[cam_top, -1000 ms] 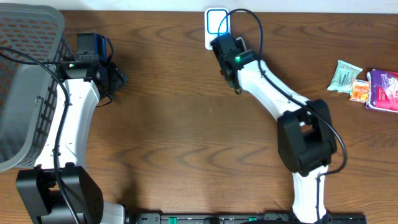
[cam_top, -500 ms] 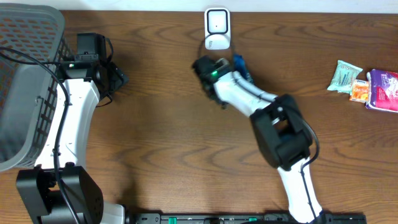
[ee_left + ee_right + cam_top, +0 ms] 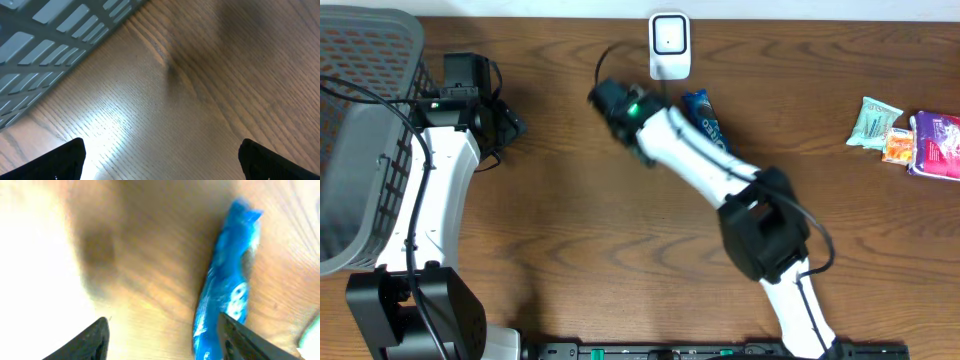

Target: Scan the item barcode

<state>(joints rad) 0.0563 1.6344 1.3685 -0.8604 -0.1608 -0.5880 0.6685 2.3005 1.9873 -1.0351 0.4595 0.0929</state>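
Blue packet (image 3: 705, 116) beside scanner (image 3: 669, 44) overhead, blurred at right wrist

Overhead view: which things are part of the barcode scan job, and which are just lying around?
Job:
- blue snack packet, lying on the table below the scanner
- white scanner at the table's far edge
- right gripper, empty

Lying about:
- grey basket, far left
- snack packets, far right

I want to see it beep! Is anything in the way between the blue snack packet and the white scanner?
Nothing visible. The blue snack packet lies on the wooden table just below and right of the white scanner, with only bare wood between them. The right gripper sits off to the left.
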